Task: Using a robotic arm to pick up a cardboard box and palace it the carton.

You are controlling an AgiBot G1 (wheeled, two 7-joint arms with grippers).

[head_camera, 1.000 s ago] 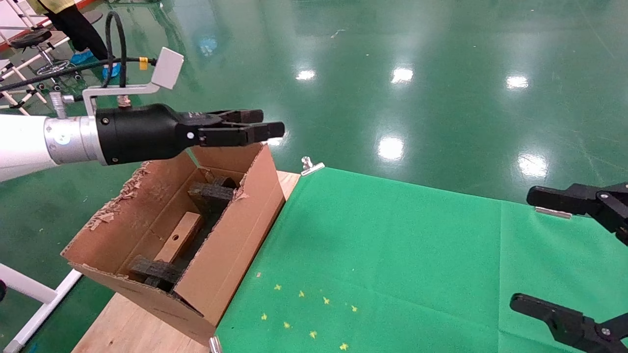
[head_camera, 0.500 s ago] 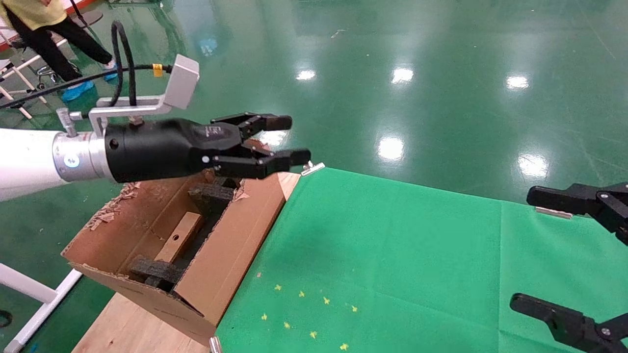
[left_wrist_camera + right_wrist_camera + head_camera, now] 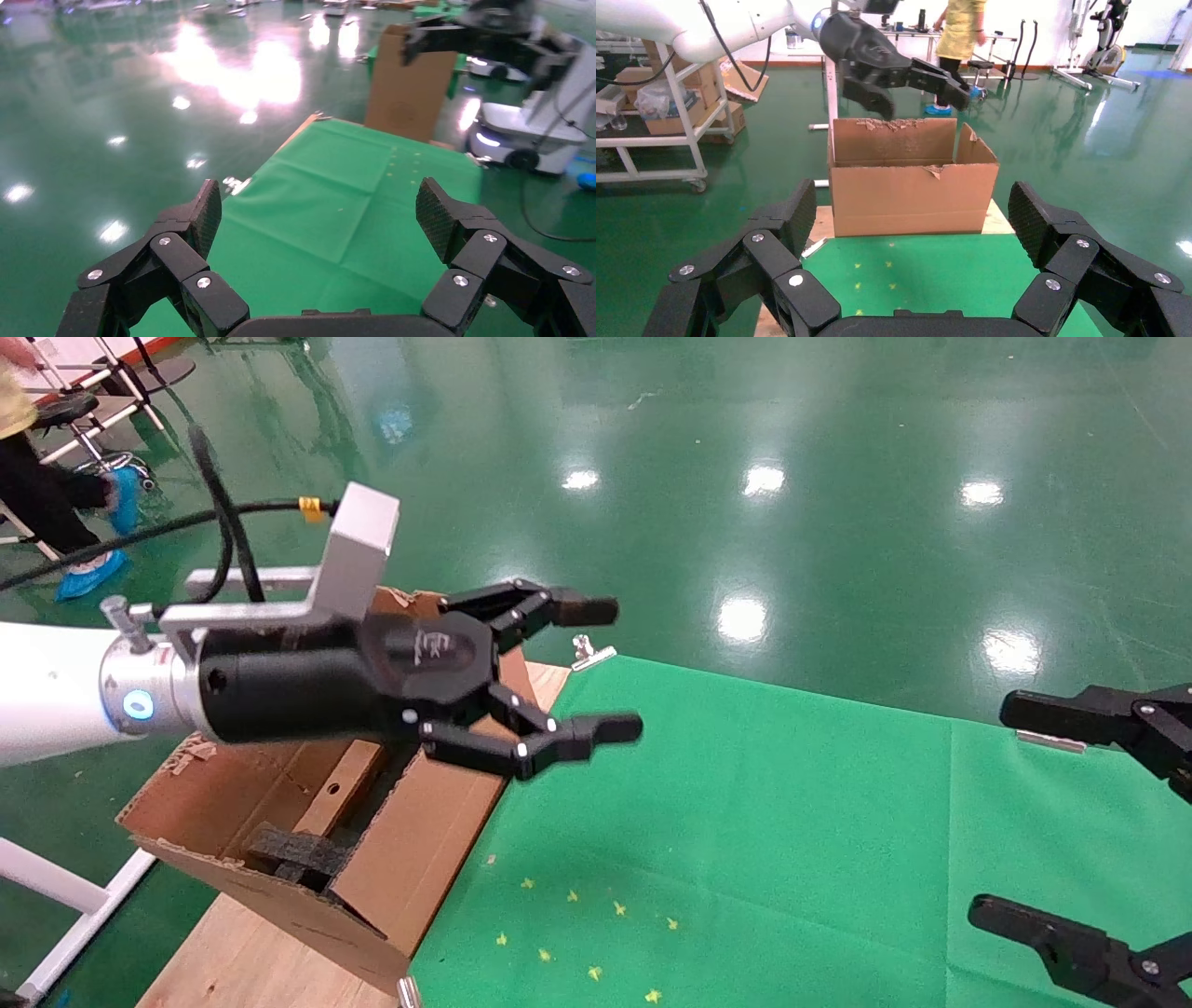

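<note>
The carton [image 3: 424,822] stands on the table's left end, flaps up, with black foam pieces [image 3: 293,854] inside. The cardboard box [image 3: 343,786], with a round hole, lies inside it between the foam. My left gripper [image 3: 610,668] on the white and silver robotic arm hovers open and empty above the carton's right wall, reaching over the cloth's edge. The left wrist view shows its spread fingers [image 3: 318,203] over green cloth. The right wrist view sees the carton [image 3: 912,189] from the side, with the left gripper [image 3: 925,104] above it. My right gripper [image 3: 989,810] is parked open at the right edge.
A green cloth [image 3: 745,822] with small yellow star marks [image 3: 577,933] covers most of the wooden table [image 3: 242,961]. A metal clip [image 3: 589,652] pins the cloth's far corner. A person [image 3: 37,477] and white racks stand on the green floor at the far left.
My left gripper has moved right from above the carton's far end to over the cloth's edge. Its fingers have stayed wide open. The right arm has not moved.
</note>
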